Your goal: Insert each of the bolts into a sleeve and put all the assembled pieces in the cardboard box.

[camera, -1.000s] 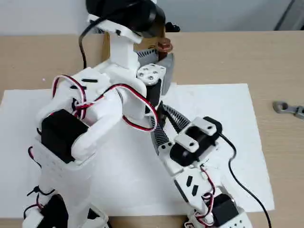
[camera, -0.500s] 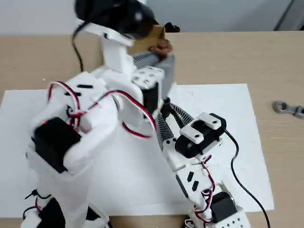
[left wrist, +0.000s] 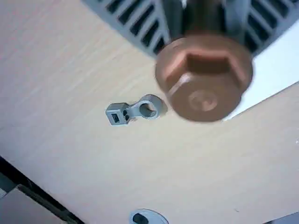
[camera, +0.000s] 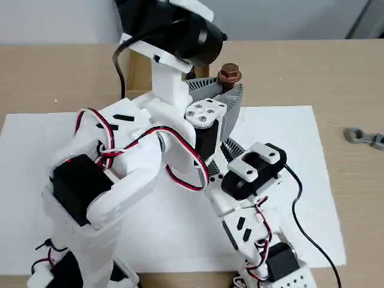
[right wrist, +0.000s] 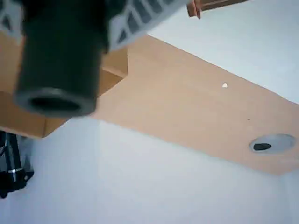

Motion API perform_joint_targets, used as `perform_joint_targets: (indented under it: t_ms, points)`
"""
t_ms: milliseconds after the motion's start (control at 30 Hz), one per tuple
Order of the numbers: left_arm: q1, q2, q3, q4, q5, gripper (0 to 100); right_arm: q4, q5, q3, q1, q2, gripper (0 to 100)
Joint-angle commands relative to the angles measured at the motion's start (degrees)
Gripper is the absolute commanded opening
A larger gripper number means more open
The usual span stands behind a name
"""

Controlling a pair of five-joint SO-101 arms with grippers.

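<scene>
Nearest me, the white right arm [camera: 249, 180] rises over the near part of the white paper sheet [camera: 288, 138] that covers the light wooden table [camera: 336, 72]. The right gripper [camera: 230, 147] runs in under the other arm, so I cannot tell whether it is clenched or released. Just beyond it, the left gripper [camera: 223, 90] is clamped on a copper-coloured bolt with a flanged hex head [camera: 229, 75], held up off the table by the sheet's far edge. In the high view the head faces up at me at the gripper's far end. The left wrist view puts the bolt [left wrist: 203, 77] close up, with its head sticking out past the grey ribbed fingers [left wrist: 133, 21]. Its shank runs back between them, mostly hidden, so the long axis lies along the fingers. The right wrist view catches another bolt [right wrist: 205, 5] side-on, cut off by the frame edge, next to a black open-ended cylinder [right wrist: 58, 60] I cannot identify. Off to the right, on bare wood apart from the sheet, lies a small grey metal piece with a ring end [camera: 363, 137] [left wrist: 135, 111]. Farthest back, the brown cardboard box [camera: 139, 67] is mostly hidden behind the left arm [camera: 120, 168].
</scene>
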Motion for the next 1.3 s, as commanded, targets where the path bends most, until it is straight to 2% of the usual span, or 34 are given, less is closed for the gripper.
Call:
perform_joint_targets:
  t_ms: [0,200,700,933,1267]
  points:
    - [-0.70,-1.67,1.19,-2.73,0.62,0,-1.63,-0.62,-0.44,0.22,-0.66,0.7]
    - [-0.88,-1.93,2.42,-3.16,0.62,0,-1.36,-4.75,-0.53,3.12,-0.66,0.7]
    - [-0.88,-1.32,2.95,-5.19,0.62,0,-1.27,-4.84,-0.62,3.91,-0.66,0.7]
    - [-0.88,-1.85,10.42,-9.41,0.35,0,-1.19,-4.84,-0.62,3.91,-0.66,0.6]
    - [-2.29,-1.85,10.68,-9.41,0.18,0,-1.19,-4.84,-0.70,3.91,-0.66,0.6]
